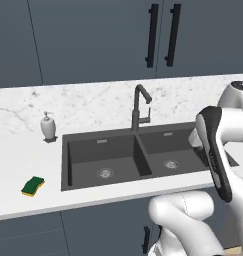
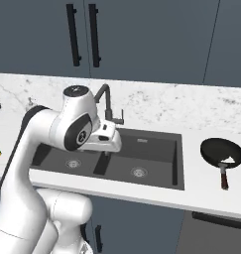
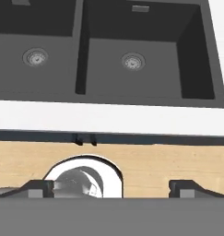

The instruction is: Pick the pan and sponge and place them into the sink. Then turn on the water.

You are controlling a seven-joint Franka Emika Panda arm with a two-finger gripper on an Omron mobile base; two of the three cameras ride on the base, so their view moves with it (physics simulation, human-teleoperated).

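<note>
Your pan (image 2: 220, 154) was a round, shallow black one with a straight dark reddish handle pointing toward the bench's front edge. It sat on the white bench (image 2: 206, 198) to the right of the sink (image 2: 177, 163), apart from its rim. There was one pan and one sponge.

The sponge (image 1: 33, 185) was a small rectangular block, green on top over a yellow layer. It lay flat on the bench left of the sink, near the front edge and apart from the sink's wall. In the right base view only a sliver of it showed at the left border.

The sink was dark grey and rectangular, with two basins split by a central wall and two round metal drains (image 3: 132, 61), one in each basin. Nothing lay in either basin. One tall dark angular faucet (image 1: 140, 107) stood behind the dividing wall, and a single white soap dispenser (image 1: 48, 126) stood on the bench by the sink's back left corner.

You could read no brand, label or writing on any of these things.

Your claw (image 3: 111, 189) hung in front of the bench edge, looking down at the sink. Its two dark fingertips (image 3: 37, 188) stood wide apart with nothing between them.

Two black cabinet handles (image 1: 162, 35) hung on the doors above.
</note>
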